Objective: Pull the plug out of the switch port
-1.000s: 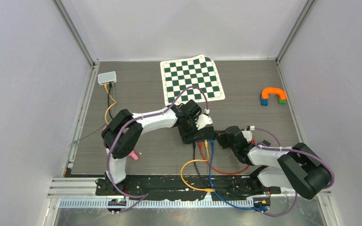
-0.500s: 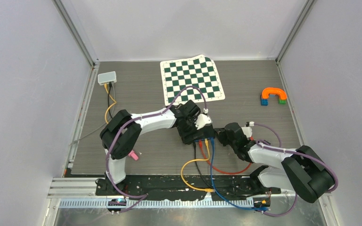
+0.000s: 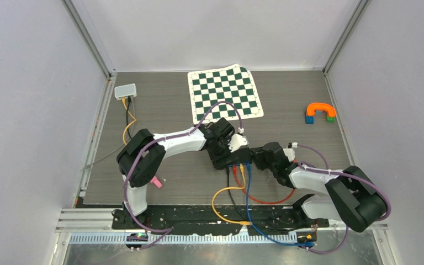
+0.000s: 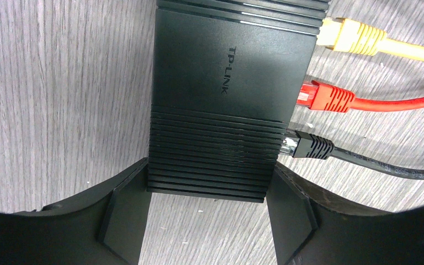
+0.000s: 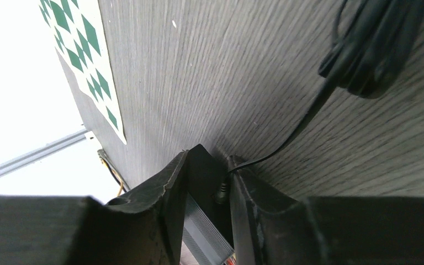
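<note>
Counting leads, four network cables, yellow [image 4: 353, 37], red [image 4: 331, 98], black [image 4: 312, 146] and blue [image 3: 247, 201], run into one black ribbed plastic TP-Link switch [image 4: 226, 83] on the grey wood-grain table [image 5: 226, 66]. One small black barrel plug [image 5: 221, 193] on a thin black cord [image 5: 303, 124] sits in the switch's corner. The left arm [image 3: 176, 141] bends rightward, and the left gripper [image 4: 208, 168] clamps the switch's sides. The right arm [image 3: 309, 178] lies low, stretched leftward. The right gripper [image 5: 210, 165] has its jaws narrowly parted astride the plug, which sits against one finger.

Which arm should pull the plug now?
Right: the right claw straddles the black plug at the switch; the left claw clamps the switch, bracing it.
</note>
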Robot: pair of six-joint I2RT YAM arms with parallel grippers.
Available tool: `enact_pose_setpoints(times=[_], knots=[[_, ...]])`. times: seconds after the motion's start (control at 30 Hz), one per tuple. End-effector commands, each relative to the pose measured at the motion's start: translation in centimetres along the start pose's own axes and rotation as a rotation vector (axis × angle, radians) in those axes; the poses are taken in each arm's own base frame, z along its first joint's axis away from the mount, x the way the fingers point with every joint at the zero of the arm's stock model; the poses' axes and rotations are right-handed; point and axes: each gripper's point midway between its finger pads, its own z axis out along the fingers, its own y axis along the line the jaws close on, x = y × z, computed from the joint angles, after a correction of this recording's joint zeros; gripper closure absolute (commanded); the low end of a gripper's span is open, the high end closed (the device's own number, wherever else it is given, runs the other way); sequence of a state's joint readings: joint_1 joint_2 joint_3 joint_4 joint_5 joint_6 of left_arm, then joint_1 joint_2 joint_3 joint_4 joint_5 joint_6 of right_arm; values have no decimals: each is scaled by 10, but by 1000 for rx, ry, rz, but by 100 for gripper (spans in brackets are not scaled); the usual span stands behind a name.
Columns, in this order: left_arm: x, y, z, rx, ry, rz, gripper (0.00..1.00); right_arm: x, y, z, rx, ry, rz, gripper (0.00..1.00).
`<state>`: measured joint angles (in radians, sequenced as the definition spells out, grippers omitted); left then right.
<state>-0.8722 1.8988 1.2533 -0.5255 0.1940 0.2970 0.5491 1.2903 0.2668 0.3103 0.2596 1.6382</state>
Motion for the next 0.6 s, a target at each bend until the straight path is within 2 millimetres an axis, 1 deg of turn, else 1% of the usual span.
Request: enact_pose_setpoints(times=[0.0,0.03,0.07,0.1,0.2,0.23,0.3,0.33,0.4,0.47,0.5,0.53,0.57], knots=[[18,-21,2,78,58,-1,48,6,-28,5,93,22,-1,74],[17,-20,2,77,58,0,48,8,-28,5,92,27,-6,79],[18,-20,2,77,61,-1,48,7,-29,5,91,24,-17,90],[19,-20,2,76,65,-1,48,6,-30,4,90,19,-24,93],[21,-20,1,70,70,1,48,-2,-30,3,81,-20,-62,95],[22,-20,1,69,71,3,48,-5,-27,1,73,-31,-77,95],[24,-20,1,67,78,3,48,-15,-23,-1,85,-81,-168,95],[24,-19,0,65,79,3,48,-23,-24,-1,99,-118,-228,95],[27,-20,0,64,84,3,49,-34,-23,-3,117,-148,-288,95],[29,-20,0,63,84,3,49,-37,-21,-2,79,-111,-270,95],[30,-21,0,63,85,2,49,-36,-16,-1,12,-97,-236,95],[31,-21,0,62,86,2,49,-35,1,-1,-77,-58,-173,95],[31,-21,1,63,87,1,49,-30,-10,-2,-71,-16,-143,95]])
